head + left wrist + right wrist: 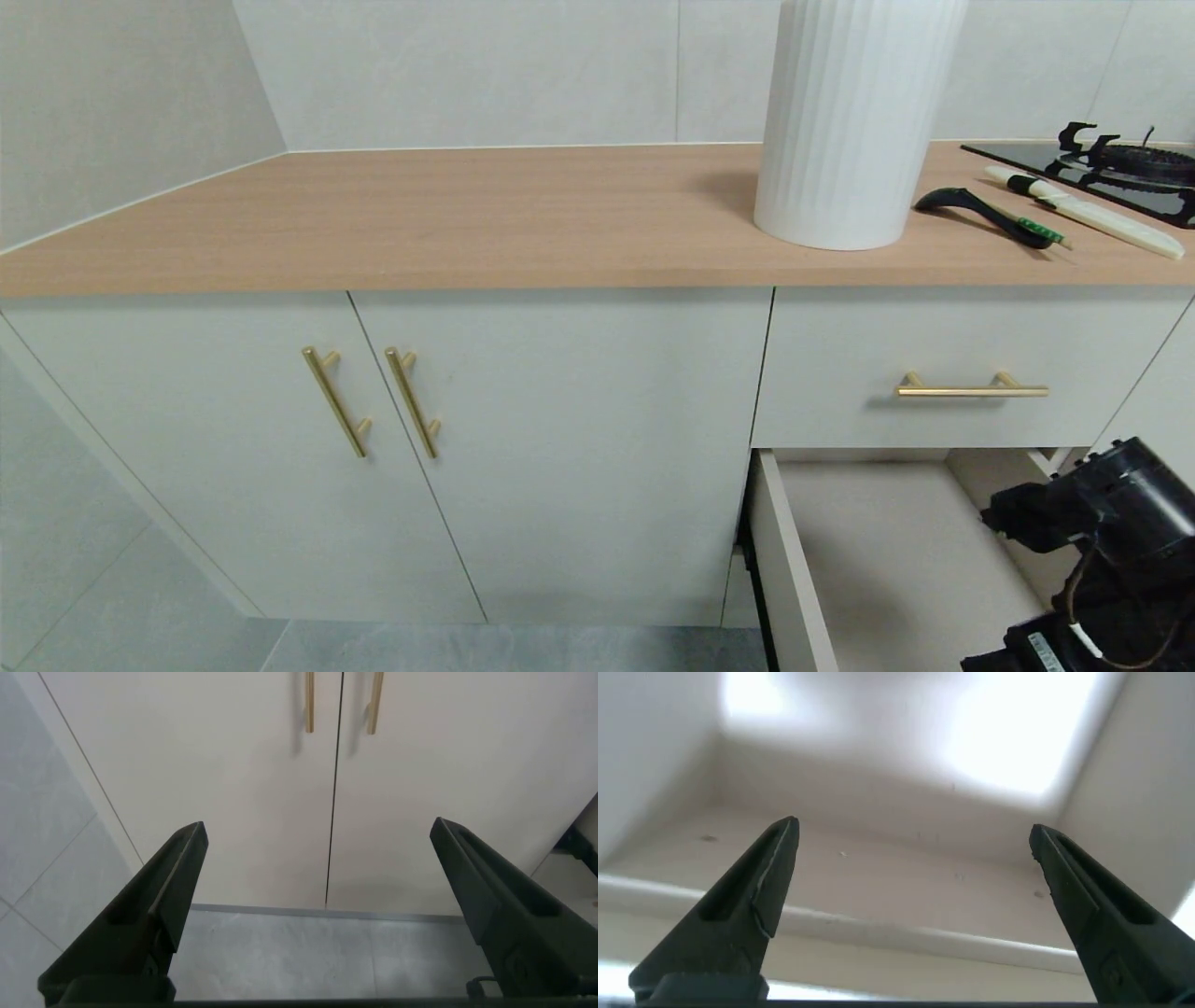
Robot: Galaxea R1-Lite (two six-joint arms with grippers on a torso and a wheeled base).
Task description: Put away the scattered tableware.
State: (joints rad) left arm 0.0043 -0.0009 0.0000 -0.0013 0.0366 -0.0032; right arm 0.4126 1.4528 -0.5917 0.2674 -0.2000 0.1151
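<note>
On the wooden countertop (420, 224) at the far right lie a black-handled utensil (980, 213) with a green tip and a cream-coloured knife (1088, 213). Below them a lower drawer (896, 560) stands pulled out, its floor bare. My right arm hangs over that drawer's right side; its gripper (915, 887) is open with nothing between the fingers, facing the drawer's inner walls. My left gripper (318, 896) is open and empty too, low in front of the double cabinet doors (336, 793).
A tall white ribbed container (850, 121) stands on the counter just left of the utensils. A black stove (1120, 168) sits at the far right. A closed drawer with a gold handle (971, 387) is above the open one. Grey floor tiles lie below.
</note>
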